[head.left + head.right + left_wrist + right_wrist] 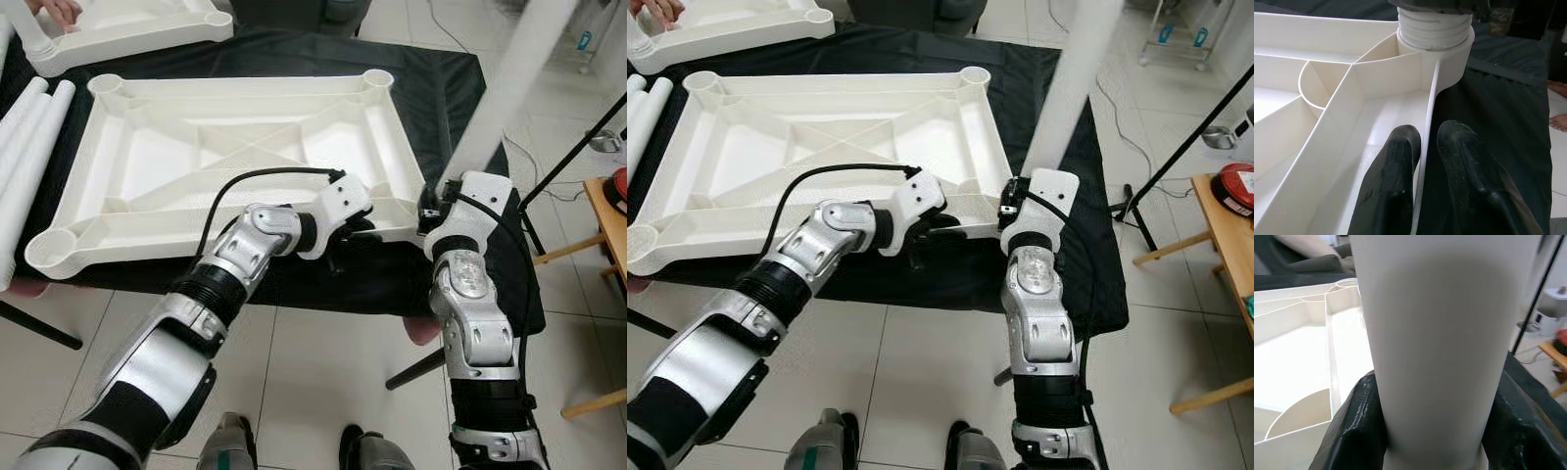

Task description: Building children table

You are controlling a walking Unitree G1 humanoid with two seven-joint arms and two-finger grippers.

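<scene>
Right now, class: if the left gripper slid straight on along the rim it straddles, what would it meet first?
Probably the corner socket of the white tabletop, where the white table leg held by the right gripper is seated. The left gripper straddles that rim.

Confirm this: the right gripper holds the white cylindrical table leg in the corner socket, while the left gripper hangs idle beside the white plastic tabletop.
Not quite. The left gripper is not idle: the left wrist view shows its fingers straddling the thin rim of the upturned white plastic tabletop. The rest holds: the right gripper clasps the white cylindrical table leg at the corner socket.
</scene>
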